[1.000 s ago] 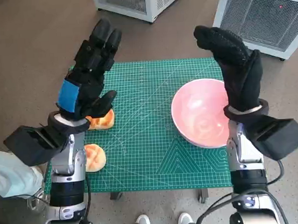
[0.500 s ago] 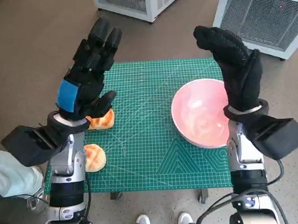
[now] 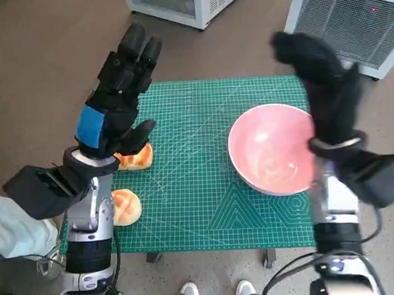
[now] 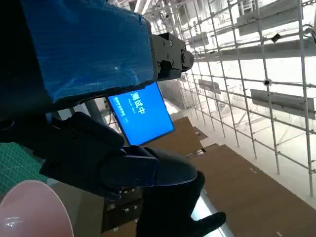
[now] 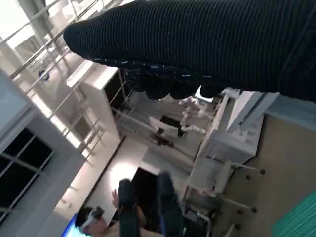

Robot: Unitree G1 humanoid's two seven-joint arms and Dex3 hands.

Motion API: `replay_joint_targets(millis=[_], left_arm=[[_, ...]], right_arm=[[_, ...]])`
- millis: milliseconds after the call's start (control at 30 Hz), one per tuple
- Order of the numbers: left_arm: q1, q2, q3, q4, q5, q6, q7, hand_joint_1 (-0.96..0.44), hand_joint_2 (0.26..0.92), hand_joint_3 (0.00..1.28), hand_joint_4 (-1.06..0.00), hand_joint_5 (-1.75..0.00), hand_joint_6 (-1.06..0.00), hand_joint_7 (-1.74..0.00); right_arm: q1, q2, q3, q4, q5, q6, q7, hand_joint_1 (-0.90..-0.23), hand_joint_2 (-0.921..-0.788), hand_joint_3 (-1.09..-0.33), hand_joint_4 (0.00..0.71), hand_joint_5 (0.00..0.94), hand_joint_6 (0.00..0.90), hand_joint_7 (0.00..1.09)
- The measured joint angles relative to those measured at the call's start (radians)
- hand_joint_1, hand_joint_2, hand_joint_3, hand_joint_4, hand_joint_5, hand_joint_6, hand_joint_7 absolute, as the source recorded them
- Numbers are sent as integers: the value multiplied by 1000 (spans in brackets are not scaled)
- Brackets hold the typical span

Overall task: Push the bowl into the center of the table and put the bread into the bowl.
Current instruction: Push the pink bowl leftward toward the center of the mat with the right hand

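Brown floor all round, pale ventilated cabinets [image 3: 349,17] beyond the far edge; small table topped with a green cutting mat [image 3: 199,187]. Pink bowl [image 3: 271,148] sat on the mat's right half, toward the right edge, well right of centre. Right hand [image 3: 326,88] in its black knitted glove raised above the bowl's far right rim, fingers extended upward and together, holding nothing; appeared clear of the rim, though contact could not be ruled out from the head view. Bowl lay directly below and slightly left of that hand, so right hand plainly the nearer one for the push; centre lay to the bowl's left, with bare mat between bowl and buns, enough open room for a leftward slide. Little margin on the bowl's right side before the mat's edge, so a misplaced touch judged likely to nudge it outward. Two bread buns on the mat's left part: one bun [image 3: 135,157] partly hidden under the left hand [image 3: 115,102], the other, nearer bun [image 3: 125,207] close to the left front corner beside the left forearm. Left hand held high over the far bun, fingers spread, empty; nearer to both buns than the right. Wrist views aimed mostly at shelving and a blue screen [image 4: 140,112]; bowl's rim just visible in the left wrist view.
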State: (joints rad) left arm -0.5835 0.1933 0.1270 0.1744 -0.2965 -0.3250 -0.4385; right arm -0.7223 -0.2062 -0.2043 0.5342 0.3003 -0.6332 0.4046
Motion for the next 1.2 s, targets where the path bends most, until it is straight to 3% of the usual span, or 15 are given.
replay_joint_targets(millis=[200, 567, 800, 967, 1200], left_arm=[[0, 0, -1, 0, 4, 0, 2, -731, 921, 343, -134, -1, -159, -42], [1, 3, 6, 6, 5, -6, 2, -735, 921, 346, -139, -3, -159, -44], [1, 3, 6, 19, 11, -16, 2, -738, 921, 348, -142, -4, -159, -45], [1, 3, 5, 22, 12, -18, 3, -737, 921, 349, -140, -3, -159, -46], [1, 4, 7, 22, 12, -18, 3, -738, 921, 349, -139, -2, -158, -47]], right_arm=[[-33, -60, -64, 160, 8, -66, 3, -736, -921, -727, 213, 4, 141, 299], [-48, -148, -132, 413, -70, -159, -152, -686, -921, -873, 177, 2, 101, 306], [-50, -152, -158, 559, -71, -168, -213, -692, -921, -894, 193, 10, 126, 331], [-51, -141, -175, 636, -63, -150, -212, -718, -921, -885, 209, 15, 141, 338], [-53, -115, -200, 692, -42, -91, -202, -692, -921, -886, 223, 17, 167, 345]])
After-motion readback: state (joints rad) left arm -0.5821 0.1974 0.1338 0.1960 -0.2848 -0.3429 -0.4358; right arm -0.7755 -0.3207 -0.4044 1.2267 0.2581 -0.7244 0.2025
